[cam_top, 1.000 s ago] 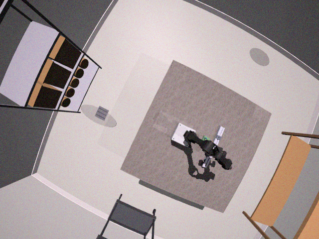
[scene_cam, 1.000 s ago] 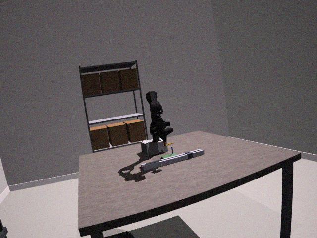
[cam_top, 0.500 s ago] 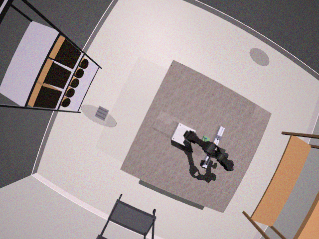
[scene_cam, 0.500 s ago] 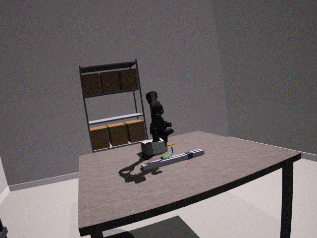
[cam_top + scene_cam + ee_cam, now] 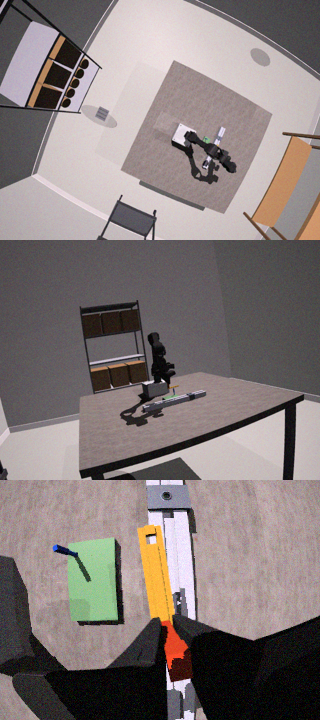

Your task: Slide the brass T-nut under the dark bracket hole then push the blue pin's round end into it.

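In the wrist view, the gripper (image 5: 217,147) (image 5: 168,387) (image 5: 166,623) has its 2 fingers nearly together, pinched on the orange handle (image 5: 176,644) at the lower middle of the frame. The brass T-nut (image 5: 217,145) (image 5: 174,386) (image 5: 157,575) reaches from there toward the top, leaning a little left, its 1 square opening at the far end. It overlaps the left edge of the aluminum rail (image 5: 222,130) (image 5: 170,403) (image 5: 184,555) in that view, but the exterior view shows it raised — outside the slot, roughly level. The dark bracket (image 5: 219,137) (image 5: 190,396) (image 5: 179,499) straddles the rail at the top of the wrist frame, its 1 round hole facing up. Left of the rail lies the green tray (image 5: 207,141) (image 5: 168,397) (image 5: 95,592) — the blue pin (image 5: 206,138) (image 5: 173,391) (image 5: 64,550) stands up from it, near the tray's upper left corner in the wrist view.
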